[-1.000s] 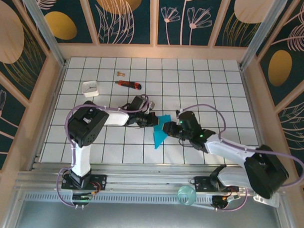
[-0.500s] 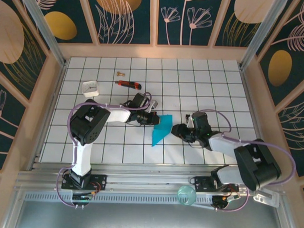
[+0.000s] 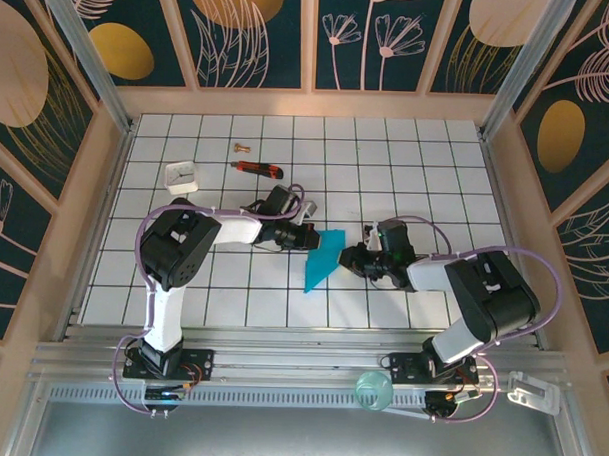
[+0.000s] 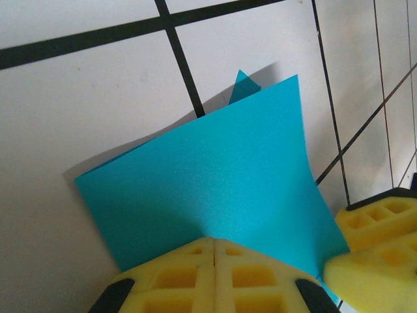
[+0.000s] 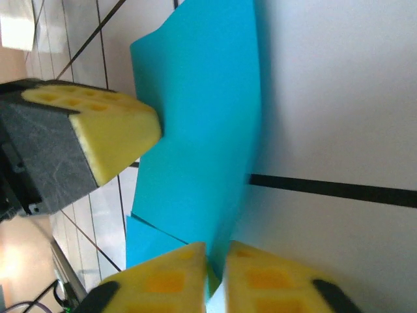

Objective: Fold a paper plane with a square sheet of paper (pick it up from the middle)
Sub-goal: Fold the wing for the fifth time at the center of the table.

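The square sheet of paper [image 3: 321,257] is a creased teal shape lying mid-table, pointing toward the near edge. My left gripper [image 3: 311,238] is shut, its yellow tips together and resting on the sheet's upper left part [image 4: 215,182]; the left gripper [image 4: 215,242] has paper between its pads. My right gripper [image 3: 346,258] is at the sheet's right edge. In the right wrist view the right gripper [image 5: 215,257] is closing on a raised fold of the teal sheet [image 5: 202,130], which stands up between its pads. The left gripper's fingertips [image 5: 107,127] touch the sheet from the other side.
A red-and-black utility knife [image 3: 258,168], a small white block [image 3: 180,176] and a small brass piece [image 3: 238,146] lie at the back left. A pale green round object [image 3: 375,392] sits on the rail by the right arm's base.
My right gripper came down to the sheet's right edge and is closing on the raised fold. The left gripper stayed shut in place on the sheet.
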